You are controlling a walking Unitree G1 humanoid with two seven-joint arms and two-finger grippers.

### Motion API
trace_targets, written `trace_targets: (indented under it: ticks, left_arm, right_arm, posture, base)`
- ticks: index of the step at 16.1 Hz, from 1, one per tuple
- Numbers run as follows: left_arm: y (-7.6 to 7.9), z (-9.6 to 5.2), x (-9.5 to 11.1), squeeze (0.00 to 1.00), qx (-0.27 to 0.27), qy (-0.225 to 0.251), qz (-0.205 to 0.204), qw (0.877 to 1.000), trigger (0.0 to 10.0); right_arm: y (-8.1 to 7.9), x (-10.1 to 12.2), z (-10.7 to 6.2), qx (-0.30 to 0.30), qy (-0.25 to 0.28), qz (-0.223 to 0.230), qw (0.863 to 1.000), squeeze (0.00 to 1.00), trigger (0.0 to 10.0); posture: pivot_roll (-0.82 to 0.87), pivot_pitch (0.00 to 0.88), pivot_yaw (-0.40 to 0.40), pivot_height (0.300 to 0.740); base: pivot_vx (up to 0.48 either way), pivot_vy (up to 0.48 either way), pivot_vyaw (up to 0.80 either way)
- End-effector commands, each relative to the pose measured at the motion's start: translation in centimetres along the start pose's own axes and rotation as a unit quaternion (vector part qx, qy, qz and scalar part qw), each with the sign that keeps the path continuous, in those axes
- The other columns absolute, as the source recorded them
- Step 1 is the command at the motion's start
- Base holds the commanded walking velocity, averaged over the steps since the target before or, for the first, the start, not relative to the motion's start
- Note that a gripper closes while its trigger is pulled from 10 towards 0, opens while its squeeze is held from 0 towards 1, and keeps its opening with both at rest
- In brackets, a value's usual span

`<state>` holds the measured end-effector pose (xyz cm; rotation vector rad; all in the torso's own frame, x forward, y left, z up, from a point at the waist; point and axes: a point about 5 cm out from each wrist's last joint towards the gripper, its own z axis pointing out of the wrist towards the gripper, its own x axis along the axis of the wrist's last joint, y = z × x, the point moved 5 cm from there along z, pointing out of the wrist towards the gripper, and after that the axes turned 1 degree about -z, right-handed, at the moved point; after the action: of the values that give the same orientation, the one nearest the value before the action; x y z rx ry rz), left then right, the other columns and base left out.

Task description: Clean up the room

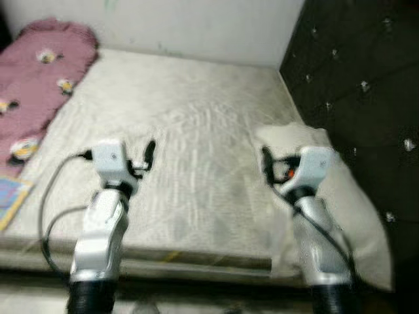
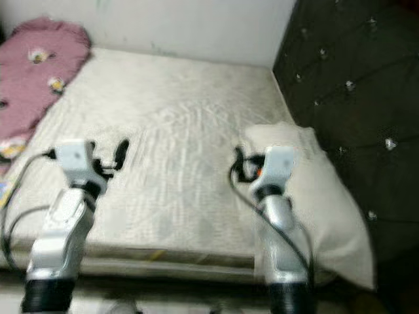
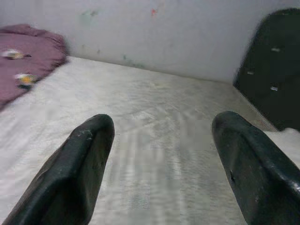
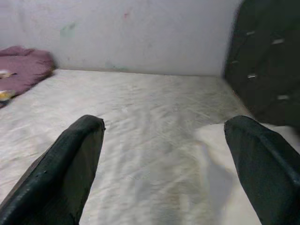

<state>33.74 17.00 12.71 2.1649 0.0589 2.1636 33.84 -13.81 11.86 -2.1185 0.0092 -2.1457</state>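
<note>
I stand at the side of a bare bed [image 1: 196,131], both arms raised over the mattress. My left tool [image 3: 159,154] and my right tool [image 4: 164,159] each have their fingers spread wide, with nothing between them. A cream pillow [image 1: 347,196] lies just beside and under my right tool, against the dark headboard [image 1: 360,78]. A pink blanket [image 1: 33,78] lies well beyond my left tool. To tidy well, I judge I should lower the right tool onto the pillow's near corner and pinch deep.

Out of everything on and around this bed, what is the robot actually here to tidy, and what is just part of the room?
For the job:
- white pillow at the bed's right edge
- pink patterned blanket on the left

Just there:
- bare white mattress
- dark tufted headboard
- white wall
</note>
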Motion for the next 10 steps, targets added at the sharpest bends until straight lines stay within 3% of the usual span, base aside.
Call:
trace_targets:
  ticks: [1,3,5,10]
  left_arm:
    - [0.3,0.12,0.37,0.0,-0.002,0.004,-0.001,1.0,10.0]
    - [0.44,0.1,0.31,0.0,-0.004,0.003,-0.002,1.0,10.0]
    - [0.55,0.09,0.27,0.0,-0.006,0.002,-0.003,1.0,10.0]
    - [0.59,-0.16,0.01,0.0,-0.003,-0.001,-0.002,1.0,10.0]
  right_arm:
    - [0.53,0.71,0.14,-0.007,0.01,-0.007,1.0,0.0,10.0]
    - [0.54,0.62,0.13,-0.007,0.008,-0.006,1.0,0.0,10.0]
    - [0.54,0.57,0.13,-0.008,0.007,-0.006,1.0,0.0,10.0]
    - [0.53,0.55,0.21,-0.005,0.006,-0.007,1.0,0.0,10.0]
  posture:
    - [0.01,0.0,-0.08,0.74]
    - [0.01,0.0,-0.08,0.74]
    - [0.01,0.0,-0.08,0.74]
    - [0.02,0.0,-0.085,0.74]
  base:
    - [0.0,0.48,0.0]
    - [0.0,0.48,0.0]
    - [0.0,0.48,-0.61]
    - [0.0,0.48,0.0]
